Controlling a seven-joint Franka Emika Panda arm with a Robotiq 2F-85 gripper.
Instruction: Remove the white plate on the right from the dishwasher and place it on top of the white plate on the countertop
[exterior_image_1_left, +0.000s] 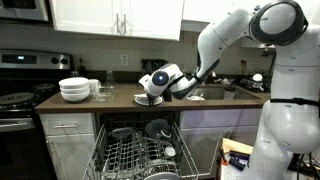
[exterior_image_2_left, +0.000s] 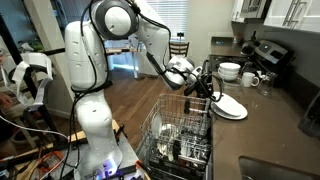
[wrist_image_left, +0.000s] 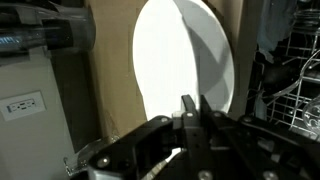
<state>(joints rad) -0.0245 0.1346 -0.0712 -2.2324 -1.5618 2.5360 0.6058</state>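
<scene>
My gripper (wrist_image_left: 192, 108) is shut on the near rim of a white plate (wrist_image_left: 185, 55), which fills the middle of the wrist view. In both exterior views the gripper (exterior_image_1_left: 160, 82) (exterior_image_2_left: 203, 86) hovers low over the dark brown countertop (exterior_image_1_left: 120, 99) (exterior_image_2_left: 275, 125), above the open dishwasher (exterior_image_1_left: 140, 155) (exterior_image_2_left: 180, 140). The held plate (exterior_image_2_left: 226, 102) slopes down onto a second white plate (exterior_image_2_left: 236, 113) lying flat on the counter. In an exterior view the two show only as one thin white disc (exterior_image_1_left: 148, 98) under the gripper.
A stack of white bowls (exterior_image_1_left: 75, 90) (exterior_image_2_left: 229, 70) and a mug stand further along the counter, near the stove (exterior_image_1_left: 20, 100). The pulled-out dishwasher rack (wrist_image_left: 295, 90) holds dark dishes. A sink (exterior_image_1_left: 215, 92) lies behind the arm.
</scene>
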